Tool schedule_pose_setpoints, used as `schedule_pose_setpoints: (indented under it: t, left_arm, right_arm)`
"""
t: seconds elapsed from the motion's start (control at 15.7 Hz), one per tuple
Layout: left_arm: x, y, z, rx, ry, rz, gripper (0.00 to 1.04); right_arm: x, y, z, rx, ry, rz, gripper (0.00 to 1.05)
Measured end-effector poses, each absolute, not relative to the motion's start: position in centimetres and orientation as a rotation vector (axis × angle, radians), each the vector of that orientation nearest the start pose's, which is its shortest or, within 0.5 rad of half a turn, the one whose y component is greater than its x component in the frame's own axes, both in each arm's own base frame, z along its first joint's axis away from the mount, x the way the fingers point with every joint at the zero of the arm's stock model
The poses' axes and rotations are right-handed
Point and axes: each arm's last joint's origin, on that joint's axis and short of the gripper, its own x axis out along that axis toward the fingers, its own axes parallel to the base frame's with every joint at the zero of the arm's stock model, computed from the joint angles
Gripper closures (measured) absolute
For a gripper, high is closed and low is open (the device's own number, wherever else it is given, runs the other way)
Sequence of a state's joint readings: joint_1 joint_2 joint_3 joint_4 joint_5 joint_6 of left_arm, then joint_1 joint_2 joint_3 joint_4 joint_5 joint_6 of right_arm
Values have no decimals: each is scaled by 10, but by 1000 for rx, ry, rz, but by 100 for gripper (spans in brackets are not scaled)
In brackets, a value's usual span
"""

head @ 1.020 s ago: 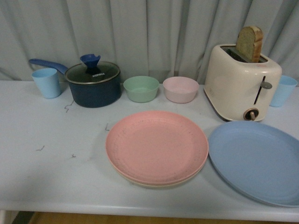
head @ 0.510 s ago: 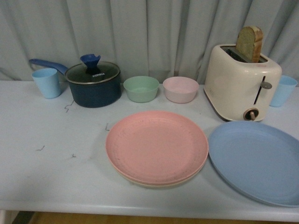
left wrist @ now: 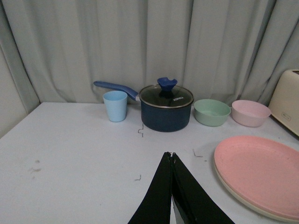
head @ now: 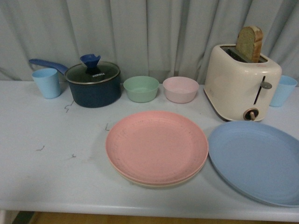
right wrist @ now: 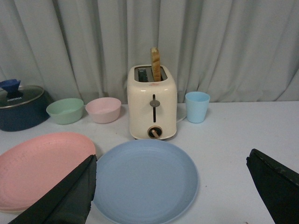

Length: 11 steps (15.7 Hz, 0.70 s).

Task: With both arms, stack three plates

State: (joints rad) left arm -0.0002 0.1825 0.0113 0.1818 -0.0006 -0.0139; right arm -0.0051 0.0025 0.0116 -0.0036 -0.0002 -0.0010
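Back row: cup (head: pixel 46 82), lidded pot (head: pixel 92 85), green bowl (head: pixel 141 88), pink bowl (head: pixel 181 89), toaster (head: pixel 242 82) holding bread (head: pixel 249 43), second cup (head: pixel 282 90). Front: speckled pink plate (head: pixel 156 146) stacked on beige plate (head: pixel 154 185), of which only the rim shows; blue plate (head: pixel 257 161) just beside, lying alone, cut off at right. Left gripper (left wrist: pixel 172 158) fingers pressed together, empty; right gripper (right wrist: pixel 172 161) spread wide, empty.

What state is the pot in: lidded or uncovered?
Lidded. The glass lid, blue knob up, sits flat on the rim of the pot in the front and left wrist views.
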Motion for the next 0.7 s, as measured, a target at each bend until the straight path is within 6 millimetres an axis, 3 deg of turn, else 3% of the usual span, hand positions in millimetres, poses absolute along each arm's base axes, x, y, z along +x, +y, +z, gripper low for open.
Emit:
schedule_pose_setpoints:
  t: [0.13,0.19,0.45,0.51,0.57,0.7]
  left_arm:
    - [101,0,163,-14,45,-3,103]
    - [97,0,167,-14,-6,0,103]
    - [97,0,167,-14,-4,0,103]
    - [97,0,167,-14,-4,0,99]
    - [97,0,167,-14,-4,0,83]
    - [97,0,167,-14,-4,0,61]
  right_arm:
    - [97,0,167,-1,-5,-5,6]
    - [97,0,167,-1,-5,-5,6]
    - [97,0,167,-1,-6,-5,6]
    - [97,0,167,-1,-6,-5,6]
    - [97,0,167,-1,-6,-5,6]
    - [97,0,167,-1,-6,-5,6]
